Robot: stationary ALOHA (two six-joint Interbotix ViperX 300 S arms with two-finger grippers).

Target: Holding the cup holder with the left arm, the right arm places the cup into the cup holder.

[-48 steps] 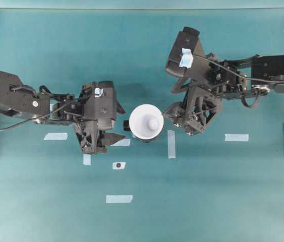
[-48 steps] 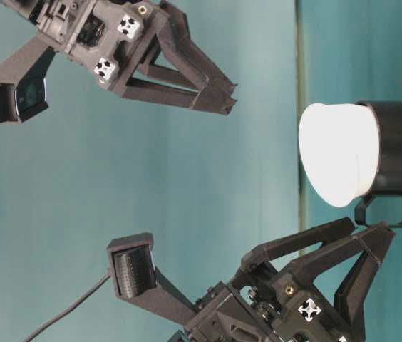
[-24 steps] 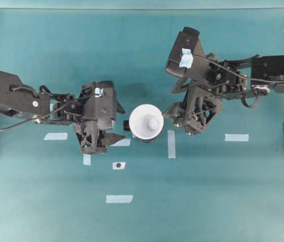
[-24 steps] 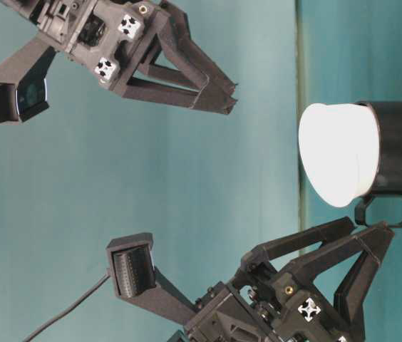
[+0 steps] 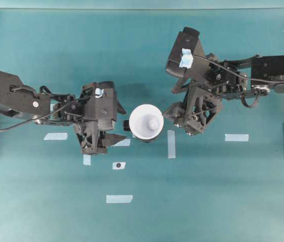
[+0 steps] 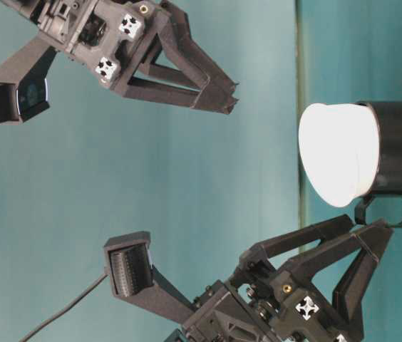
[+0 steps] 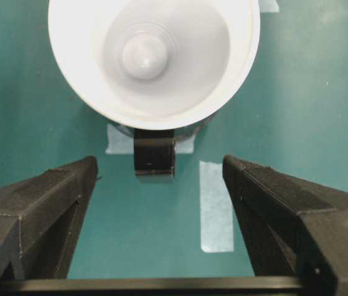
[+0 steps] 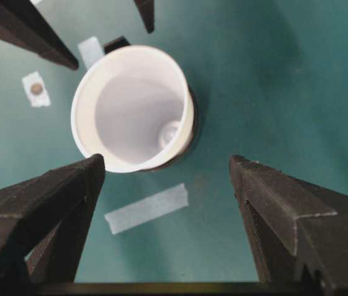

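Cup [image 5: 145, 121] sits in cup holder [image 6: 400, 158]; left end effector [image 5: 116, 129] and right end effector [image 5: 173, 117] flank it, wide, empty

One white cup [image 5: 145, 122], one black cup holder [image 6: 400, 148], two robot arms, and seven pale tape strips are on the teal table [image 5: 207, 201].
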